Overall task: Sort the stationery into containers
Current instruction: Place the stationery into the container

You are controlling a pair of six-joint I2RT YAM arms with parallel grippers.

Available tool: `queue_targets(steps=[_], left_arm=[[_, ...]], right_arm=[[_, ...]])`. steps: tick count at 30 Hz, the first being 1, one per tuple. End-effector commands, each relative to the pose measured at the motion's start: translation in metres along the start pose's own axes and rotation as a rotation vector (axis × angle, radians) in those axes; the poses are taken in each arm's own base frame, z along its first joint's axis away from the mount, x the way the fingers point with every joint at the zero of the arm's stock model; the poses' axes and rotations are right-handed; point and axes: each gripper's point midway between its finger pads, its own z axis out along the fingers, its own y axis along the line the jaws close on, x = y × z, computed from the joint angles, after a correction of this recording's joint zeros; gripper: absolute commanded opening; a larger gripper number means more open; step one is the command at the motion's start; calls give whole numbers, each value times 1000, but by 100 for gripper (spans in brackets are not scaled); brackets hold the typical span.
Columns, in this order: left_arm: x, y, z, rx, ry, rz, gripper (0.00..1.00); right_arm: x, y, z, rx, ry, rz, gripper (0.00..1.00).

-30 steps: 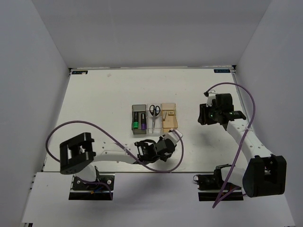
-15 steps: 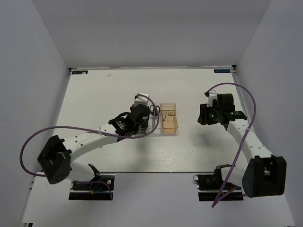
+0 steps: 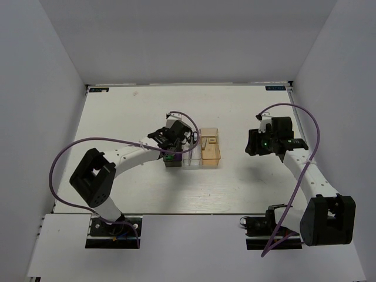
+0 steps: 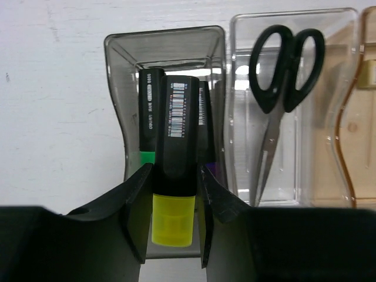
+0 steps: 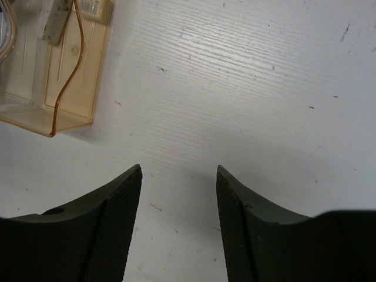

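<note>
**A:** From the top camera, where does the left gripper [image 3: 172, 147] sit?

**B:** Over the small dark grey plastic bin [image 3: 171, 162], the left one in the row. Next comes the clear plastic bin [image 3: 189, 157] with the black-handled scissors [image 3: 192, 137] inside, then the translucent orange plastic bin [image 3: 210, 154]. The right gripper [image 3: 251, 144] hangs above the white table [image 3: 117, 117], well apart from the bins.

**A:** And the left wrist camera?

**B:** The left gripper [image 4: 173, 217] is clamped on a black highlighter with a yellow end [image 4: 176, 170], one finger [image 4: 138, 205] on each side. It lies over the dark grey bin [image 4: 164, 38], between a green-ended highlighter [image 4: 150, 117] and a purple-ended highlighter [image 4: 210, 167] already in there. I cannot tell whether it touches the bin floor. The scissors [image 4: 282, 76] lie in the clear bin [image 4: 294, 17], handles at the far end.

**A:** The right wrist view?

**B:** The right gripper [image 5: 179, 170] is spread, nothing between its fingers [image 5: 117, 211], bare table [image 5: 264, 88] under it. The orange bin [image 5: 35, 100] shows at top left, a pale eraser [image 5: 59, 20] in it.
</note>
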Motion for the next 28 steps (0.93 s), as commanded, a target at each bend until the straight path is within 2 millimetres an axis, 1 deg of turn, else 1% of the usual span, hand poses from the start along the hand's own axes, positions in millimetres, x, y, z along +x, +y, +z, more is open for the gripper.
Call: queue_targets(steps=[1,3,4,6,7,8,11,12,13,14,15,16,17,18,19,20,21,22,23,24,25,26,27,28], left_arm=[[-19,6,-4,-13,-23,-59,24],[-23,6,-4,-6,-25,-66,37],[-22,5,-5,-2,-20,-61,51],[-26,4,-7,6,-26,-59,60],[-27,3,-9,13,-27,-59,64],[-30,2,-11,17,-35,-61,65],[-41,-2,-24,45,-73,-58,65],[-44,-5,-29,55,-79,-49,63],[-51,-5,-38,67,-102,-56,49],[-51,-8,-43,80,-108,-51,3],[-52,-9,-49,90,-116,-39,0],[-54,-5,-62,106,-137,-44,0],[-50,-7,-68,135,-135,-35,0],[-40,-2,-69,134,-120,-13,0],[-48,3,-89,183,-154,-40,11],[-32,10,-89,186,-124,-23,31],[-17,22,-85,169,-99,-16,74],[-27,35,-104,199,-145,-61,88],[0,48,-97,180,-85,-31,100],[0,55,-106,198,-101,-44,100],[-2,73,-110,174,-111,-74,100],[17,78,-107,184,-59,-61,100],[17,85,-114,193,-73,-74,100],[13,99,-116,172,-92,-101,100]], right_arm=[[0,4,-5,-21,-9,8,57],[-1,3,-5,-21,-12,14,57],[-1,3,-6,-22,-14,12,59],[0,4,-6,-26,-10,16,63],[-2,3,-6,-26,-14,12,63],[1,3,-6,-29,-5,18,67],[0,4,-7,-32,-7,13,69],[0,3,-7,-29,-11,17,69],[0,5,-8,-36,-9,13,69],[0,5,-8,-38,-8,12,76],[0,5,-9,-39,-11,-6,87],[-1,6,-8,-45,-14,-18,90],[-2,4,-10,-34,-23,-19,90],[-5,1,-12,-11,-31,-12,90],[-7,-2,-13,11,-40,-2,90],[-8,-10,-15,64,-48,29,90],[-13,-12,-16,81,-71,28,90],[-16,-16,-18,103,-86,35,90],[-12,-20,-17,124,-81,41,90],[-17,-20,-18,123,-106,23,90],[-15,-20,-19,126,-110,17,90],[-15,-19,-18,118,-113,13,90],[-17,-17,-19,110,-118,13,90],[-17,-13,-20,89,-119,13,90]])
